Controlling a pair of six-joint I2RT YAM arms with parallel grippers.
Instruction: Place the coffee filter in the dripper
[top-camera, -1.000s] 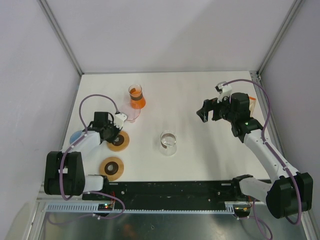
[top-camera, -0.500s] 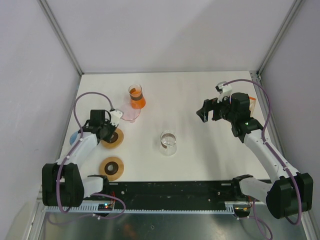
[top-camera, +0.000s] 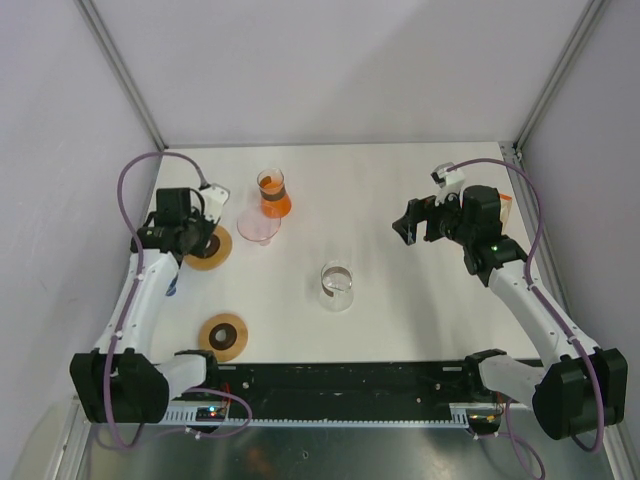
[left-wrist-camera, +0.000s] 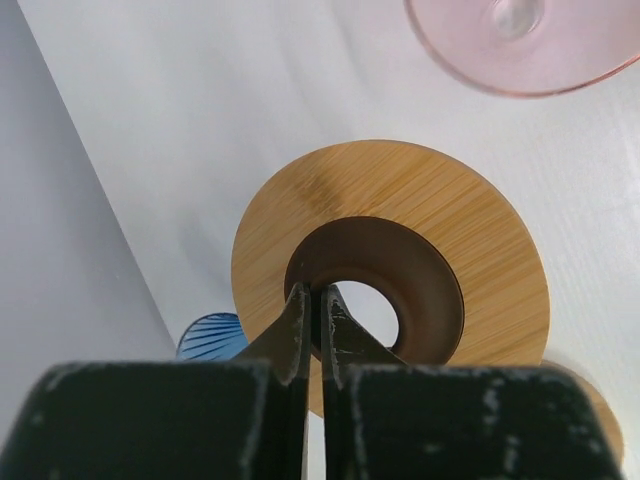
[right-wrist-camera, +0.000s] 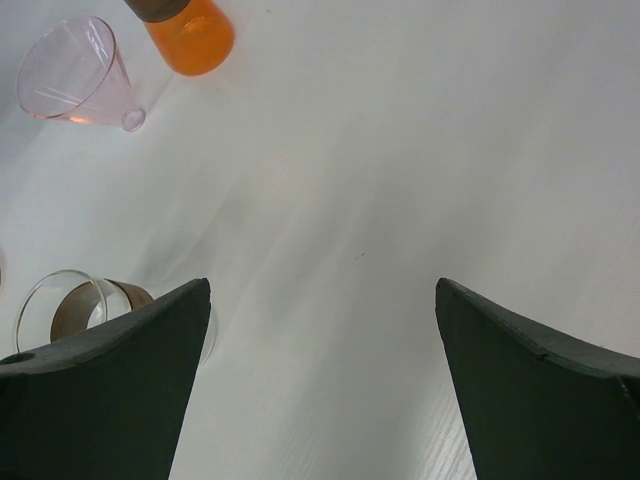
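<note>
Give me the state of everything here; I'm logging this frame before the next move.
Wooden ring with brown collar: pinched at inner rim by left gripper.
Pink clear plastic cone: upright, empty.
Orange carafe: upright.
Clear glass with brown band: upright.
Second wooden ring: lying flat.
Right gripper: open, empty.

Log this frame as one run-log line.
left gripper: shut on wooden ring | right gripper: open, holding nothing | pink cone: standing upright
</note>
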